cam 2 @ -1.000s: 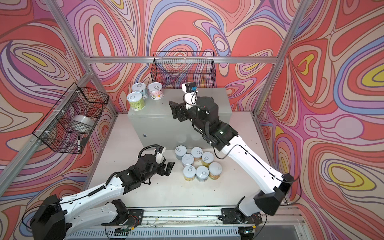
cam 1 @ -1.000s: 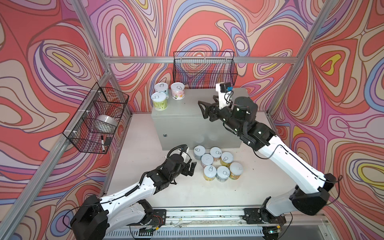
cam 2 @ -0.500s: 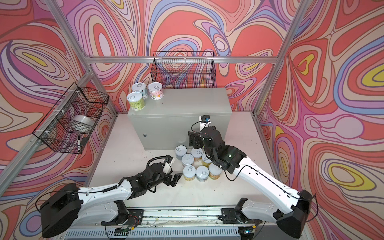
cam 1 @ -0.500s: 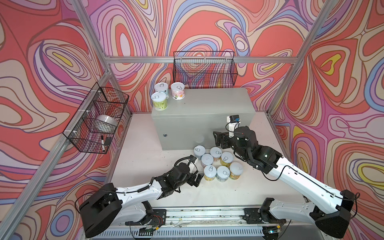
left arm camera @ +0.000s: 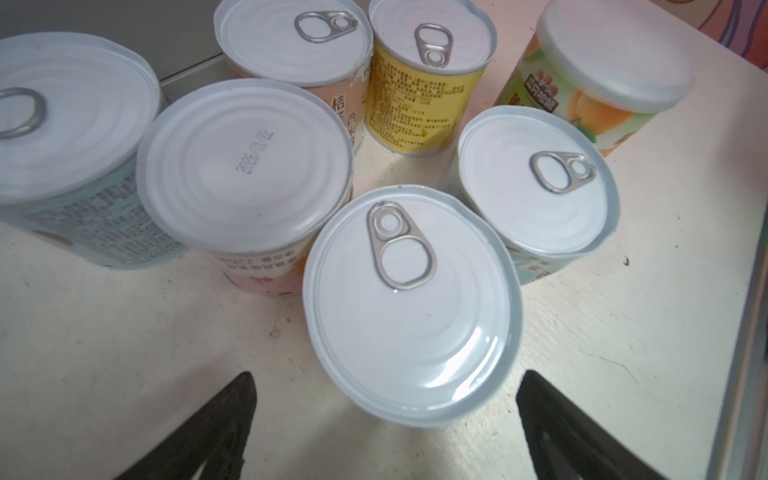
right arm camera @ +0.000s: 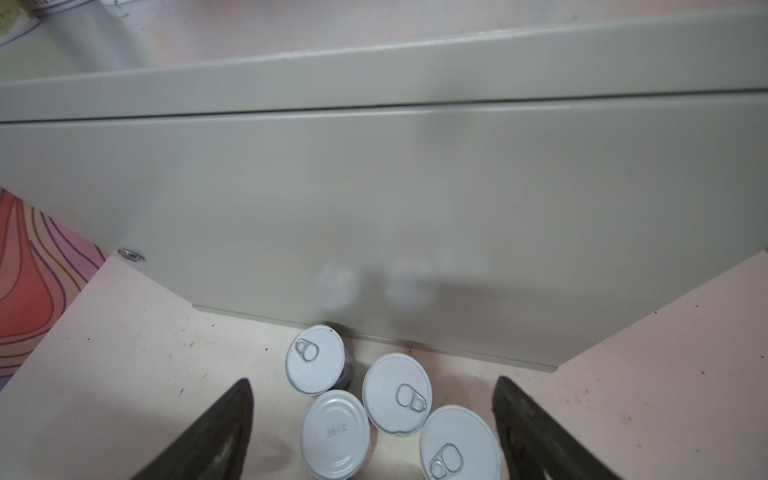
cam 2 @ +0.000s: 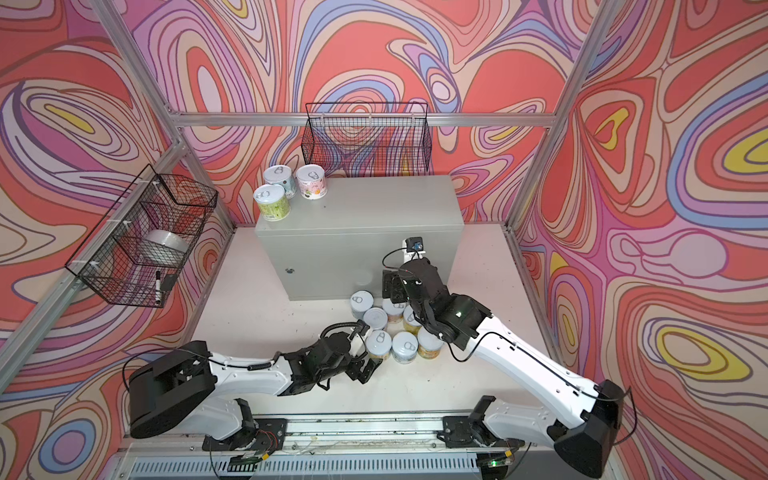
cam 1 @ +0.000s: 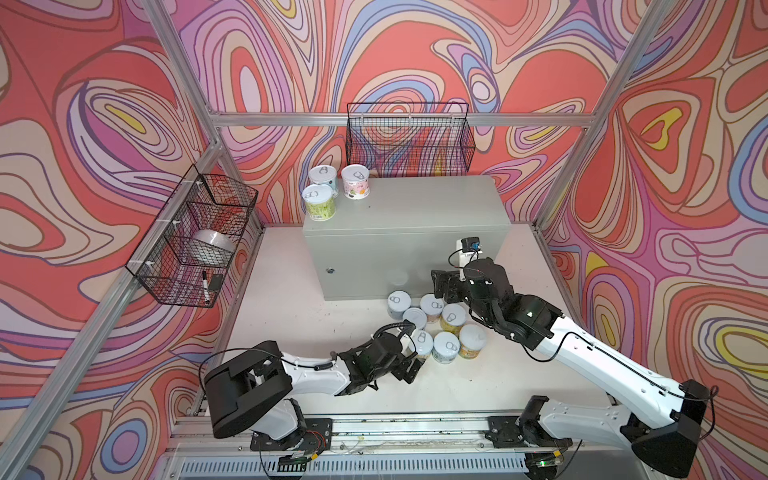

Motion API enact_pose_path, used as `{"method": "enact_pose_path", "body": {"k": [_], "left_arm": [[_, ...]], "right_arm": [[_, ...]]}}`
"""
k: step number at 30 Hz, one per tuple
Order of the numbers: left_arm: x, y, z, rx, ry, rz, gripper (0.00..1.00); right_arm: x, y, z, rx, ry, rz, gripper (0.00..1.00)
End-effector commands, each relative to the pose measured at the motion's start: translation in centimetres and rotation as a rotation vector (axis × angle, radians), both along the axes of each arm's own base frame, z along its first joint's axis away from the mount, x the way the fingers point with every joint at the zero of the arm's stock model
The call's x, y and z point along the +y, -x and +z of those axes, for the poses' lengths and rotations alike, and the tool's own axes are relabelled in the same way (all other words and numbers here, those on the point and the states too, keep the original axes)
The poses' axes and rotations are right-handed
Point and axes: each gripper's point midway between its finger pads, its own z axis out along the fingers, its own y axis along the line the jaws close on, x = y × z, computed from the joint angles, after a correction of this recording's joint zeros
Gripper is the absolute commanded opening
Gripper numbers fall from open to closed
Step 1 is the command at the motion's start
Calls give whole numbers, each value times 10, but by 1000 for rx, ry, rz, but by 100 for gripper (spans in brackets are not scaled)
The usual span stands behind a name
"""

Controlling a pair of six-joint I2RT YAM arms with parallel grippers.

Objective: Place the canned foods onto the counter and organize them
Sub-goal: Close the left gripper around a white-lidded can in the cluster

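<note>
Cans (cam 1: 445,345) with silver lids and pastel labels cluster beside the grey metal counter (cam 1: 415,208). Left fingers (left arm camera: 199,436) have dropped to them, right fingers are still well above, both wide open, empty; left pickup looks imminent.

In front of counter (cam 2: 357,232), right arm (cam 2: 446,316) covers part of yellow can (cam 2: 409,319). Left wrist view: blue can (left arm camera: 83,124) cut by edge. Right wrist view: counter-top can (right arm camera: 14,18) cropped, blurred, perhaps the green one.
</note>
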Motion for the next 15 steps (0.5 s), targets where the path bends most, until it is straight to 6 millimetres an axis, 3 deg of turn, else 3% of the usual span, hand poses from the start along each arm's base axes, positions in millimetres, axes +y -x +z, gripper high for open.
{"method": "enact_pose_path", "body": {"k": [1,9,15], "left_arm": [[-19,-14,17,-40,60,19,100],[-40,-28,12,-34,60,35,100],[-44,-33,2,-14,12,48,100]], "right_arm": [[-2,-1,-7,8,29,-13,93],[-7,0,-12,13,48,-31,93],[-12,0,-12,9,60,-45,93]]}}
